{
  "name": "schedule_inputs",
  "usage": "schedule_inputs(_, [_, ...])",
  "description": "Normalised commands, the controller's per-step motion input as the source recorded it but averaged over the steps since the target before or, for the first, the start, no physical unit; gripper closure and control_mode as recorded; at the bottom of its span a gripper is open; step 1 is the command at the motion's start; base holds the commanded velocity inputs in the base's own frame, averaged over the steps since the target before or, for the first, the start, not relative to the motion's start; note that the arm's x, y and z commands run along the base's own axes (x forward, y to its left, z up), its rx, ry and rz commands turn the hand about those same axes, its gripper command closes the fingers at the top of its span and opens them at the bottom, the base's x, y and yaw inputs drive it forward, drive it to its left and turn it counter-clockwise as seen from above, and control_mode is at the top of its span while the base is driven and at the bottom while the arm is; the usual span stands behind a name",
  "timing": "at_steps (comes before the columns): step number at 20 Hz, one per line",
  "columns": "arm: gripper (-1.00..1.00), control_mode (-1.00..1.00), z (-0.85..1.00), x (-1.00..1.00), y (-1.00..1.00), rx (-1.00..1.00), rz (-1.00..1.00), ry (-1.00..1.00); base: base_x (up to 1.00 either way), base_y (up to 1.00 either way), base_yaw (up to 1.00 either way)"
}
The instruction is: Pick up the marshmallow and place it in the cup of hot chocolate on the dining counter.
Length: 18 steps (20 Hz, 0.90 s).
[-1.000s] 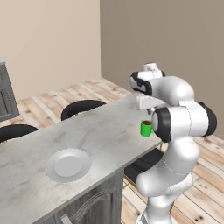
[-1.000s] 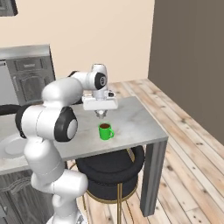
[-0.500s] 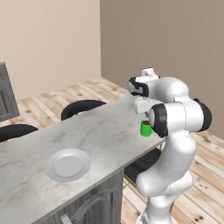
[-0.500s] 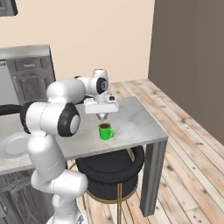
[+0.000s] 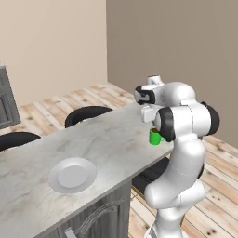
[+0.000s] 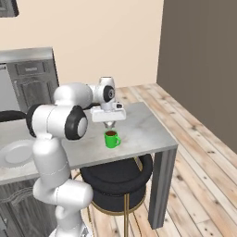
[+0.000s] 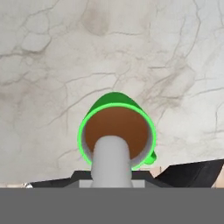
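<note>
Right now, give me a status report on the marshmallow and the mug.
Gripper shut on the marshmallow, hanging just above the cup of hot chocolate. Cup upright on the dining counter. Marshmallow not yet in. Nothing between them.
</note>
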Motion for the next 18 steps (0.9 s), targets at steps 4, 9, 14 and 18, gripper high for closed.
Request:
schedule_inputs(4, [1.00,-1.00,-0.18,0.22,0.00,0.00,0.00,-0.01,0.00,0.00,0.00])
schedule_inputs(9, [1.00,-1.00,-0.11,0.00,0.00,0.00,0.00,-0.05,0.00,0.00,0.00])
schedule_inputs(14, [1.00,-1.00,-0.05,-0.04,0.00,0.00,0.00,-0.01,0.00,0.00,0.00])
schedule_inputs(18, [1.00,-1.00,-0.02,-0.27,0.00,0.00,0.00,-0.02,0.00,0.00,0.00])
